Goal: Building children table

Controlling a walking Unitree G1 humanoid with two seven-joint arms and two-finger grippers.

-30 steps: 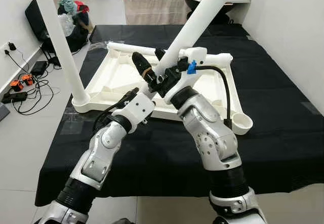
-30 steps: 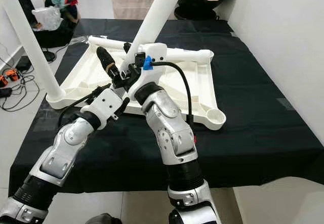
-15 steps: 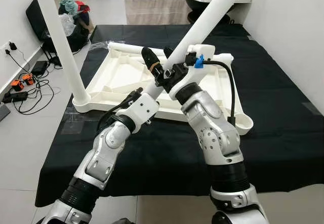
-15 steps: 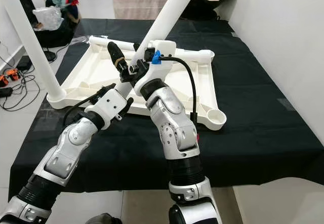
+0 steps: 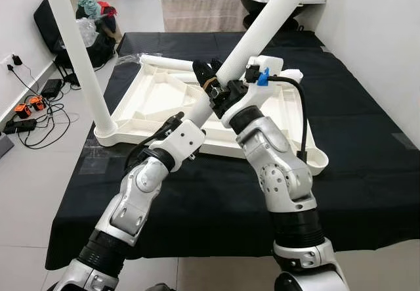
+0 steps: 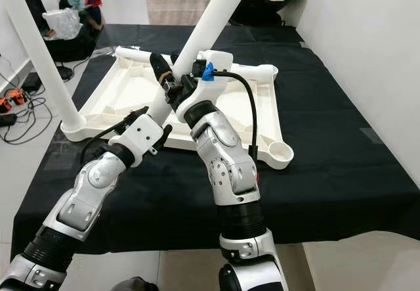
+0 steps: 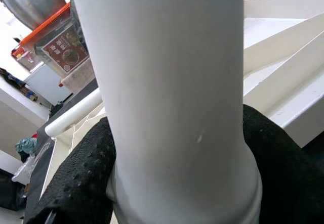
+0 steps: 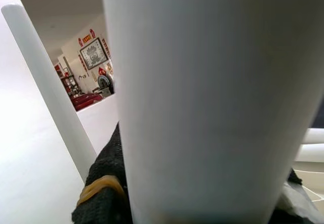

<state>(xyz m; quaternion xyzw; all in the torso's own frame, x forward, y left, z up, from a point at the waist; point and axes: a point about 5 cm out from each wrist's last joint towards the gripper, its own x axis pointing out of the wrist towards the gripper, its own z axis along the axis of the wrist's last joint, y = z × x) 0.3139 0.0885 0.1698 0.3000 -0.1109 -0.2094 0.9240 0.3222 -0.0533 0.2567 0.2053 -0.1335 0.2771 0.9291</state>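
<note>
A black-covered desk (image 5: 367, 173) carries the upturned white tabletop (image 5: 157, 100), one leg (image 5: 79, 61) standing upright in its near-left corner socket. Above the tabletop's middle, a second white leg (image 5: 269, 22) slants upward, clamped by both the left gripper (image 5: 207, 81) and the right gripper (image 5: 226, 94)

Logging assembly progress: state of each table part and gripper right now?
Table top: upside down on the black cloth.
Mounted leg: upright in its corner socket.
Held leg: tilted, off the table top.
Near-right corner socket: empty.
Left gripper: shut on held leg.
Right gripper: shut on held leg.
</note>
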